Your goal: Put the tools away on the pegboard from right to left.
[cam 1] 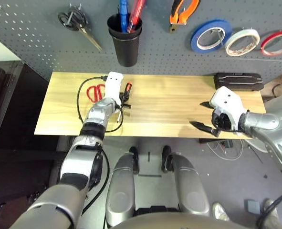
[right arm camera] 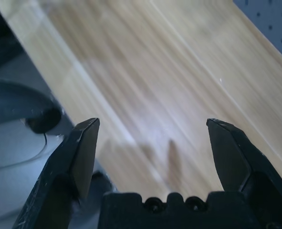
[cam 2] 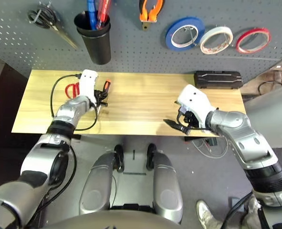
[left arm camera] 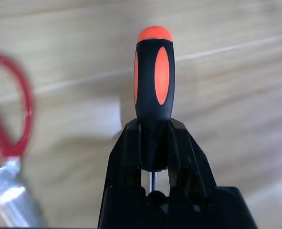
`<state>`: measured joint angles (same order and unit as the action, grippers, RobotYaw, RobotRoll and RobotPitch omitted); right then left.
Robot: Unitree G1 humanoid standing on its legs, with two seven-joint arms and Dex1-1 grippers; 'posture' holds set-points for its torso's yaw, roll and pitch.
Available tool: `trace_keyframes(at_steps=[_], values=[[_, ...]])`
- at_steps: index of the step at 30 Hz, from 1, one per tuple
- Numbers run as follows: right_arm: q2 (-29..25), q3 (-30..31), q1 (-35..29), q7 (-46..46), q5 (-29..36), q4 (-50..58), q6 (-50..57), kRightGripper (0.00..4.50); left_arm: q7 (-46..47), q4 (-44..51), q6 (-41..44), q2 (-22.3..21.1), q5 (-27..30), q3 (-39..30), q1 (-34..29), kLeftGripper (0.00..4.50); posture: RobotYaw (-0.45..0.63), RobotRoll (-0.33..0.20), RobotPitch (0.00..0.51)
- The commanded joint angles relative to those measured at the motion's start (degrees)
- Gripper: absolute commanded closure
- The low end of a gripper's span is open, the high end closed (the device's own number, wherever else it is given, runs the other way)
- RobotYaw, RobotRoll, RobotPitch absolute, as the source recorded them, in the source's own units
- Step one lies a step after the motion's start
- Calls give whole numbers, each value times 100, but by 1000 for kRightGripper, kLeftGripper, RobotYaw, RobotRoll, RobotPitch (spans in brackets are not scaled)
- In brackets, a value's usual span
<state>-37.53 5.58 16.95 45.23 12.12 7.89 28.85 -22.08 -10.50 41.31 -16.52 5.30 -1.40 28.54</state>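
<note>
My left gripper [cam 1: 124, 98] is shut on the slim black-and-orange screwdriver [left arm camera: 153, 86], low over the left part of the wooden table [cam 1: 164, 109]; its orange-tipped handle [cam 1: 128, 88] points toward the pegboard [cam 1: 45, 43]. Red-handled scissors [cam 1: 95, 92] lie flat on the table just left of that gripper. The orange-and-black pliers [cam 1: 182, 10] and the white tape roll [cam 1: 242, 41] hang on the pegboard. My right gripper [cam 1: 199, 114] hovers open and empty near the table's front right edge, fingers [right arm camera: 86, 143] wide apart.
Black-handled scissors [cam 1: 76, 21], a black cup [cam 1: 125, 43] holding blue and red items, a blue tape roll [cam 1: 208, 36] and a red tape roll [cam 1: 277, 43] hang on the pegboard. A black case [cam 1: 238, 81] lies at the back right. A black cable [cam 1: 79, 102] loops beside my left wrist.
</note>
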Motion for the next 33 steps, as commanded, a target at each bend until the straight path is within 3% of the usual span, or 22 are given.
trace_keyframes(at_steps=[1, 9, 15, 23, 33], values=[[310, -94, 100, 75, 66, -605, -667, 0, -14, 1448, 723, -109, 263, -91, -583, 3925, 143, 0, 275], [907, -187, 394, 156, 20, -1489, -2227, 0, -91, 2748, 493, -255, 790, -816, -1248, 3925, 219, 0, 229], [1207, -316, 412, 281, 109, -1943, -3315, 0, 28, 3274, -39, -134, 1237, -1418, -1287, 3925, 248, 0, 211], [1425, -518, 439, 355, 345, -2018, -3795, 0, 190, 3521, -388, -347, 1562, -1744, -788, 3925, 257, 0, 210], [1097, -875, 319, 310, 1059, -849, -2792, 0, 645, 3502, 125, -688, 2113, -1990, 538, 3925, 233, 0, 217]])
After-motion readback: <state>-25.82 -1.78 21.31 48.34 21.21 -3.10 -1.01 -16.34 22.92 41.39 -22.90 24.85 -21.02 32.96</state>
